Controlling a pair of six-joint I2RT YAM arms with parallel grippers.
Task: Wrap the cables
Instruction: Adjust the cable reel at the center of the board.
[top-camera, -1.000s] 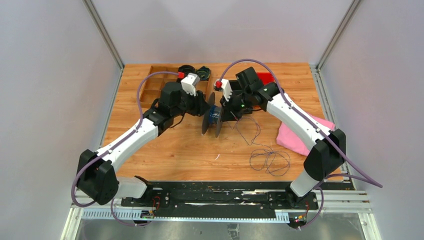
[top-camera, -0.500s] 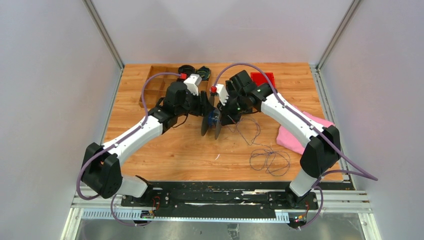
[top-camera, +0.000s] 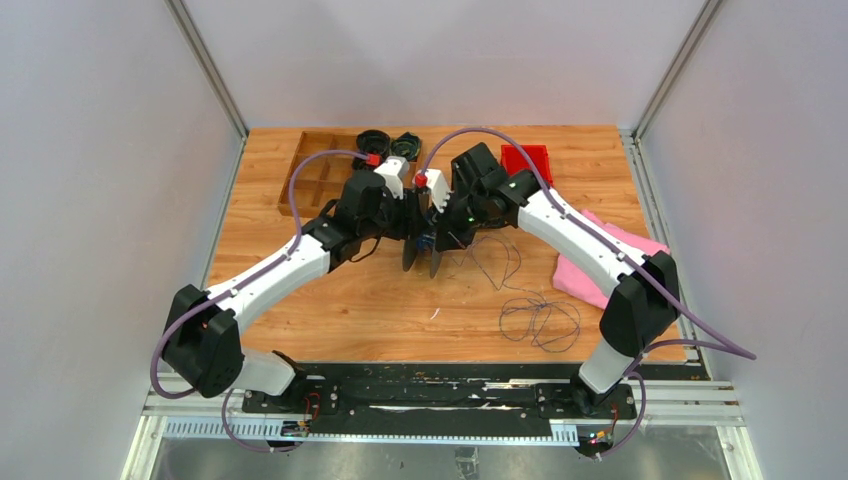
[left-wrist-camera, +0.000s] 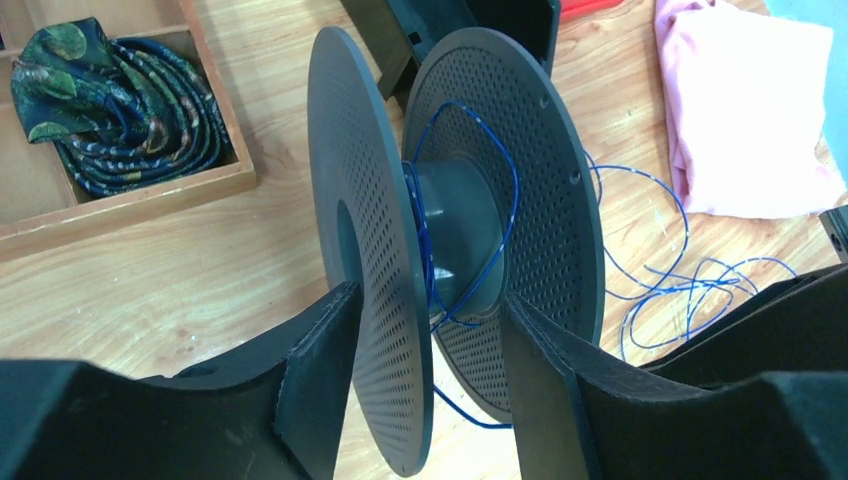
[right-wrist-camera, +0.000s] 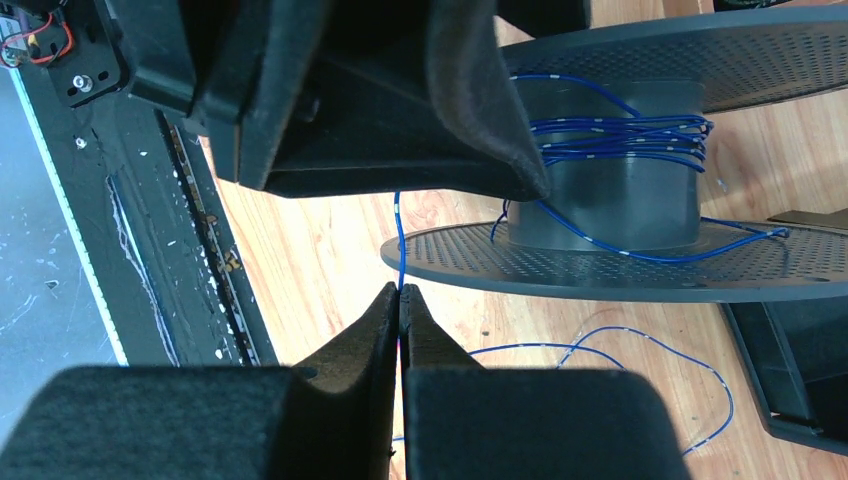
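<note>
- Mid-table on the wooden top (top-camera: 350, 300), a grey spool (top-camera: 424, 250) stands on edge between the two arms, its flanges facing left and right.
- Left gripper (left-wrist-camera: 428, 308): jaws part-way wide, one finger on either side of the spool's left-hand flange, with a clear gap on the inner side; nothing is clamped.
- Right gripper (right-wrist-camera: 400, 293): fingers pinched tight together on the blue cable (right-wrist-camera: 600, 130), a single strand rising from the fingertips toward the spool.
- Several turns of the cable already lie around the spool's core, some of them slack.
- From the spool the rest of the cable trails right and nearer, ending in loose loops on the table just left of a pink cloth (top-camera: 600, 265).
- At far left sits a wooden tray (top-camera: 310, 180), with a dark patterned fabric (left-wrist-camera: 110, 110) bunched in one compartment.
- A red container (top-camera: 527, 157) shows at the far edge, beside the right arm.
</note>
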